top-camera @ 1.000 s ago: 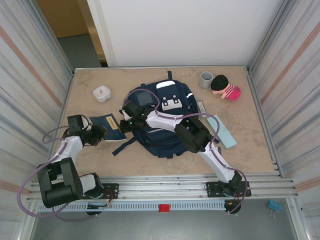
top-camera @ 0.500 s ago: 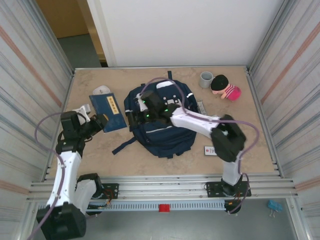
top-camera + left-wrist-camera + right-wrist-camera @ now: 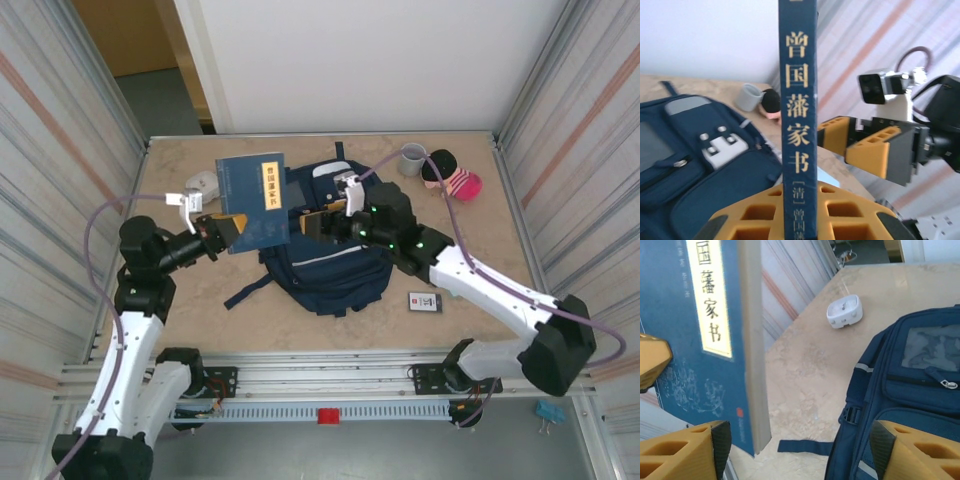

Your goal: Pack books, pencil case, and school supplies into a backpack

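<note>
Overhead, the blue book (image 3: 252,203) partly hides the backpack (image 3: 335,270).

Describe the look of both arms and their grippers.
The left arm and right arm have white shells, black joints and loose purple cables. The left gripper and right gripper carry yellow-orange honeycombed fingers.

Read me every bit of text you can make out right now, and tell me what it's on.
"曾国藩家书": spine of the dark blue book held in the left gripper.
"[清] 曾": lower on that spine, then it runs out of frame.
"国藩家书": pale cover label on the same book, its top cut off; the small characters beside it are too blurred to read.
White label on the small black card: too small to read.
</note>
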